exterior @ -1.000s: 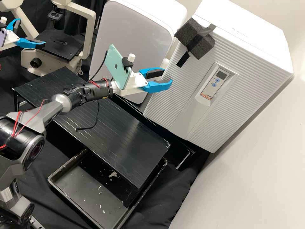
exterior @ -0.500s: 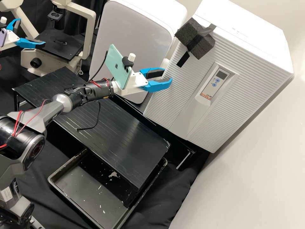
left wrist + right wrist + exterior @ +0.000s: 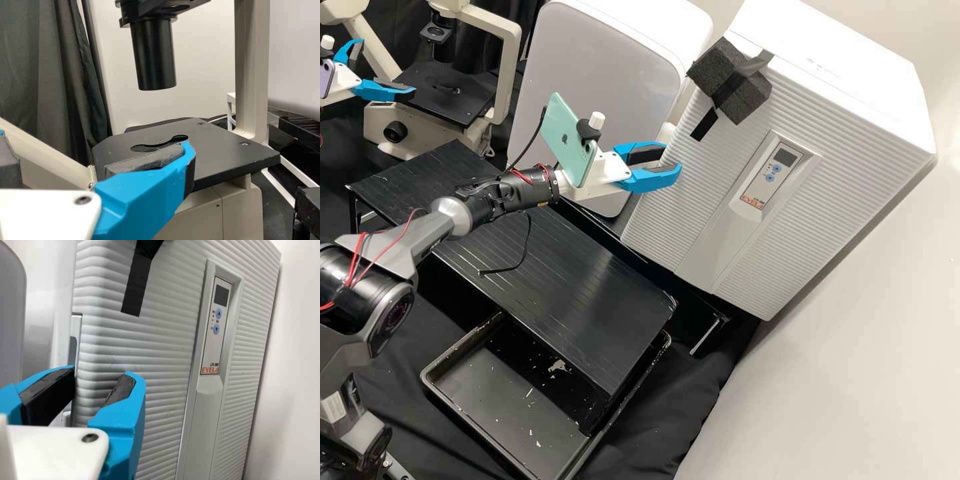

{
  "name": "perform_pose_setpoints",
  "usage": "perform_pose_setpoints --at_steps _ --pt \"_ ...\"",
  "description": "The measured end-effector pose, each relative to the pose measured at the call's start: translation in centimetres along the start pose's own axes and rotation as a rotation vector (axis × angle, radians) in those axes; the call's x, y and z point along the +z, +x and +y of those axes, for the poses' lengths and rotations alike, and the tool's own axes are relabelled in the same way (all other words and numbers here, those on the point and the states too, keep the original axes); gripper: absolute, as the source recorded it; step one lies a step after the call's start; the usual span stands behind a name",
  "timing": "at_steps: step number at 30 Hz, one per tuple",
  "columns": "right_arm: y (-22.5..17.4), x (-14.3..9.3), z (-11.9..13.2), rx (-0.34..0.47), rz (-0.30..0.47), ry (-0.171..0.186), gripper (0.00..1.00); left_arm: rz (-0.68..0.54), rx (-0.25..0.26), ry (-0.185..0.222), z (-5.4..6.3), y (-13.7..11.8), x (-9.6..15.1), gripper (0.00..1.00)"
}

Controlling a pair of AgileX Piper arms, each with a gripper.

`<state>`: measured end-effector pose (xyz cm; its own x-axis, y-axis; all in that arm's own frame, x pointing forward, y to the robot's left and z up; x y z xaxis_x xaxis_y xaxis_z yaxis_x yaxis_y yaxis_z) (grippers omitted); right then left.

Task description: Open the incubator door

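- Dark foam block (image 3: 751, 101) juts from the upper edge of the incubator door (image 3: 693, 213)
- Narrow gap between door and white cabinet (image 3: 607, 73)
- Open room above black platform (image 3: 580, 293)

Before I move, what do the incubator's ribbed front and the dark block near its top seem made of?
The incubator front: probably moulded plastic, satin white, judging by its even ribs and softly rounded edge; coated metal is possible. The block: likely foam, dull dark grey, judging by its grainy, speckled faces.
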<state>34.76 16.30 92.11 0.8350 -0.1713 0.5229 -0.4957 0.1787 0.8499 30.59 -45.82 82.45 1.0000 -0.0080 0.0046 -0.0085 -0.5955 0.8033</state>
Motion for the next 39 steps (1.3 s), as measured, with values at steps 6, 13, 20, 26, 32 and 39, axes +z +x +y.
perform_pose_setpoints --at_steps 6,13,20,26,32,39 --pt "0.1 0.3 0.3 -0.009 0.012 -0.006 0.0 0.0 0.0 0.0 0.0 0.0 0.0 1.0" --pt "0.1 0.8 0.9 -0.014 0.025 -0.01 0.0 0.0 0.0 0.0 0.0 0.0 0.0 1.0" --pt "-0.2 1.2 1.1 -0.02 0.024 -0.018 0.0 0.0 0.0 0.0 0.0 0.0 0.0 1.0" --pt "-0.5 1.3 1.7 -0.015 0.023 -0.009 0.0 0.0 0.0 0.0 0.0 0.0 0.0 1.0" --pt "-0.7 1.5 1.8 -0.021 0.017 -0.003 0.0 0.0 0.0 0.0 0.0 0.0 0.0 1.0" --pt "-0.7 1.5 1.8 -0.019 0.017 -0.003 0.0 0.0 0.0 0.0 0.0 0.0 0.0 1.0"
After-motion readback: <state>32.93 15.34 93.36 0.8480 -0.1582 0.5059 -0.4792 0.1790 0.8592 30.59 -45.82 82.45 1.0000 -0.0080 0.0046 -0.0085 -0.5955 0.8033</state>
